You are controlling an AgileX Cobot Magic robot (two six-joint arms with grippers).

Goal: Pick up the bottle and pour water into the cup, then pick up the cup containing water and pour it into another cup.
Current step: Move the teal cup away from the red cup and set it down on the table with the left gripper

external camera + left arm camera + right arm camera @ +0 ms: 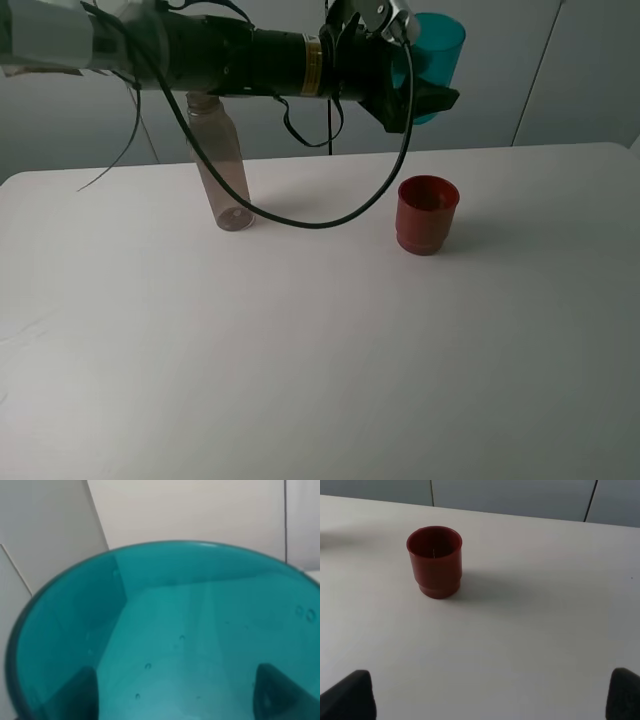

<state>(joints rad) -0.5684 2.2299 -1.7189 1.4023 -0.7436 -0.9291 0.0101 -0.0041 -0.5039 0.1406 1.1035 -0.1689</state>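
My left gripper reaches across from the left and is shut on the teal cup, holding it high in the air above the red cup. In the left wrist view the teal cup fills the frame, with small droplets on its wall and the dark fingers showing through it. The red cup stands upright on the table and also shows in the right wrist view. The smoky bottle stands upright at the back left, partly behind the arm. My right gripper is open and empty.
The white table stretches to the front; its back edge meets a grey panelled wall. A black cable hangs from the left arm and loops down between the bottle and the red cup.
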